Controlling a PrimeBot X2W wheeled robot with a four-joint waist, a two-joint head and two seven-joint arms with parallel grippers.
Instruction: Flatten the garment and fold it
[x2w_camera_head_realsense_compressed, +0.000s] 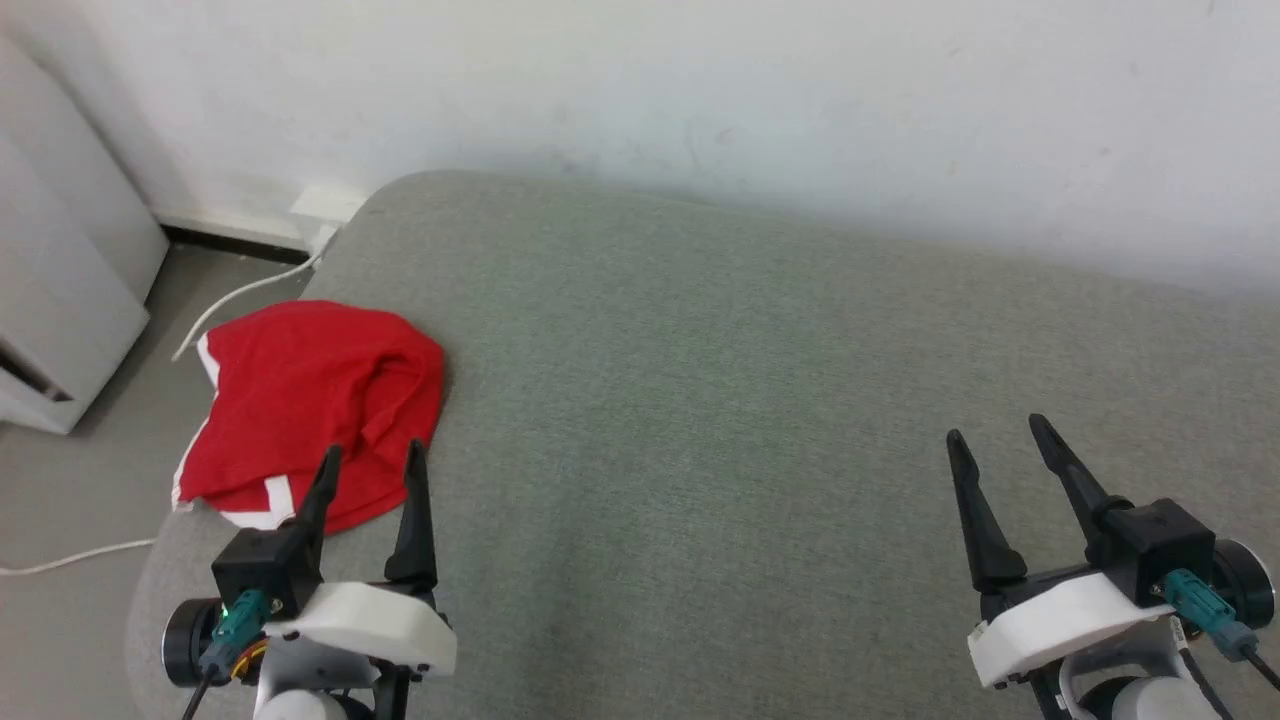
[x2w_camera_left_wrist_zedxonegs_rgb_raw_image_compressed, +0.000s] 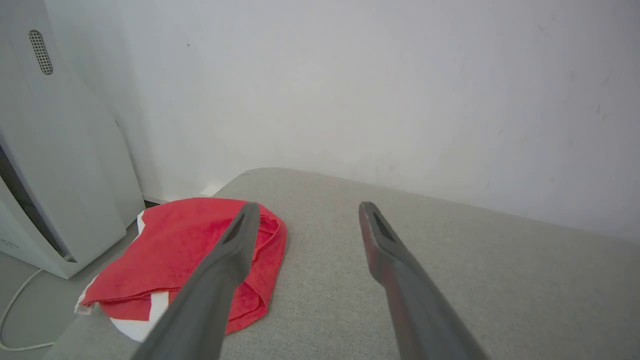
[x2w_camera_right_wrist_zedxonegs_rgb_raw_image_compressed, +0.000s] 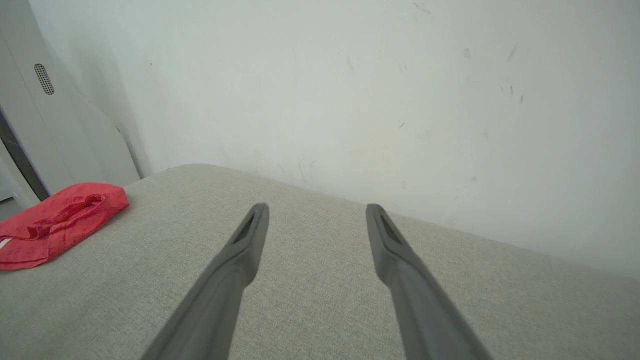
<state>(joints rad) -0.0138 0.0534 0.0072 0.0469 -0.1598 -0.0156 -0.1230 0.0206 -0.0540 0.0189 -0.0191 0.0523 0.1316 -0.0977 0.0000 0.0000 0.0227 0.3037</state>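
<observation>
The garment (x2w_camera_head_realsense_compressed: 310, 400) lies in a loose, rumpled heap at the left end of the grey upholstered seat (x2w_camera_head_realsense_compressed: 750, 400), with its left side reaching over the seat's rounded edge. It is bright red, soft cloth doubled over itself, with deep creases toward its right side. White bands run along its left edge and across its near corner.

The left gripper (x2w_camera_head_realsense_compressed: 372, 455) hovers over the seat's near-left part with its fingers spread wide and nothing between them. Its tips overlap the garment's near edge in the head view, but they are above it and not touching it. The right gripper (x2w_camera_head_realsense_compressed: 995, 428) is above the seat's near-right part, well apart from the garment, fingers likewise spread and empty.

A white cable (x2w_camera_head_realsense_compressed: 240, 295) trails on the floor off the seat's left end.
</observation>
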